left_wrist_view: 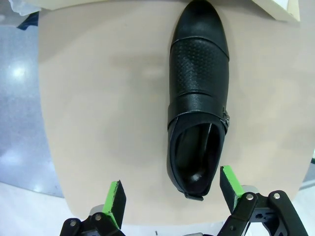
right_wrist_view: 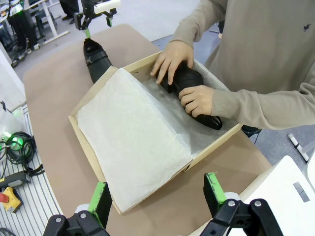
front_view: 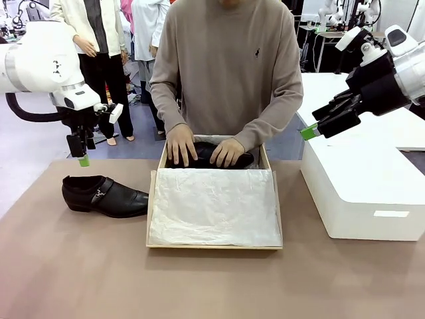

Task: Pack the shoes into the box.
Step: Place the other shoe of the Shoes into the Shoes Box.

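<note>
Left gripper [front_view: 83,158]: jaws fully apart, nothing in them, hanging above the table [front_view: 66,266]. The loose shoe [left_wrist_view: 199,88] stands on its sole right below. Its heel end sits between the two green pads [left_wrist_view: 116,199] and its toe points straight away from the jaws toward a box corner. No contact.

Right gripper [right_wrist_view: 157,194]: jaws also fully apart and empty, up in the air beside the white block [front_view: 358,193]. The open box [right_wrist_view: 83,142] lies ahead of and below these jaws, with tissue paper [right_wrist_view: 130,142] over most of its floor. The second shoe [right_wrist_view: 189,86] is in the box at the end farthest from the jaws, with both the person's hands [right_wrist_view: 170,59] on it.
</note>
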Robot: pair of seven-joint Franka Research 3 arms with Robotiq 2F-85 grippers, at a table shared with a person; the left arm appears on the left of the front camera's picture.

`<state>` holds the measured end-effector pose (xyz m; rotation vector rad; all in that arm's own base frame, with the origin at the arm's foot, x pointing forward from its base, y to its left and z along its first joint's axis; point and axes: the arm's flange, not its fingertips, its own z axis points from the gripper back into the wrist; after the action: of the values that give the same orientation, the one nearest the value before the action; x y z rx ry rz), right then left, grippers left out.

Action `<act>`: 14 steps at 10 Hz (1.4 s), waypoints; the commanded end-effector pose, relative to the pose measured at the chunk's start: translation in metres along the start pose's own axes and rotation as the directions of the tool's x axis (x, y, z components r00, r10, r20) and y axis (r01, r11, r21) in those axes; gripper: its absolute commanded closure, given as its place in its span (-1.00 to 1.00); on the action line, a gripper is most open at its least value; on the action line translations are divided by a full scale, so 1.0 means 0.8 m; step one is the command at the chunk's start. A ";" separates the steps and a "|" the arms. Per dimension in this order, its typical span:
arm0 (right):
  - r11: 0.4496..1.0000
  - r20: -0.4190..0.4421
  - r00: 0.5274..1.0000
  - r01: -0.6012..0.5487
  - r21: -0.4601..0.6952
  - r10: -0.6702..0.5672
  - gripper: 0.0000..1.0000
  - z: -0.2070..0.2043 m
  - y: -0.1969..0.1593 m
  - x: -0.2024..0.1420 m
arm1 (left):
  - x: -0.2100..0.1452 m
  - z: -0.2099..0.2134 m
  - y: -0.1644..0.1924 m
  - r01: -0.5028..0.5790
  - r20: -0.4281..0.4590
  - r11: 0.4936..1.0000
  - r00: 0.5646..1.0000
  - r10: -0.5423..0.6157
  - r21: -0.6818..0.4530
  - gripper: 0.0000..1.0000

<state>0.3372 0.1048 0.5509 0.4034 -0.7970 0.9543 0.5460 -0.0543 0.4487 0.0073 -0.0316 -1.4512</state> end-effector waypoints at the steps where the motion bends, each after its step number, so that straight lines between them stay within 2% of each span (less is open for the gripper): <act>1: 1.000 0.015 1.000 -0.003 0.014 0.003 -1.00 -0.001 -0.002 0.000 | -0.001 0.000 0.000 -0.003 0.000 1.000 1.000 0.003 0.001 -1.00; 4: 1.000 0.015 1.000 -0.003 0.014 0.003 -1.00 -0.001 -0.002 0.000 | 0.000 0.000 0.000 0.000 0.000 1.000 1.000 0.000 0.000 -1.00; 6: 1.000 0.015 1.000 -0.003 0.014 0.003 -1.00 -0.001 -0.002 0.000 | -0.009 -0.016 0.010 0.042 -0.005 0.999 0.999 -0.042 -0.007 -1.00; 8: 1.000 0.015 1.000 -0.003 0.014 0.003 -1.00 -0.001 -0.002 0.000 | -0.016 -0.031 0.013 0.030 -0.010 1.000 1.000 -0.030 0.005 -1.00; 10: 1.000 0.015 1.000 -0.003 0.014 0.003 -1.00 -0.001 -0.002 0.000 | -0.024 -0.048 0.014 0.085 0.016 0.996 0.996 -0.085 0.024 -1.00; 14: 1.000 0.015 1.000 -0.003 0.014 0.003 -1.00 -0.001 -0.002 0.000 | -0.036 -0.070 0.013 0.068 0.037 0.998 0.997 -0.067 -0.015 -1.00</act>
<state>0.3372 0.1048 0.5509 0.4034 -0.7970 0.9543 0.5586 -0.0310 0.3973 -0.0113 -0.0288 -1.5012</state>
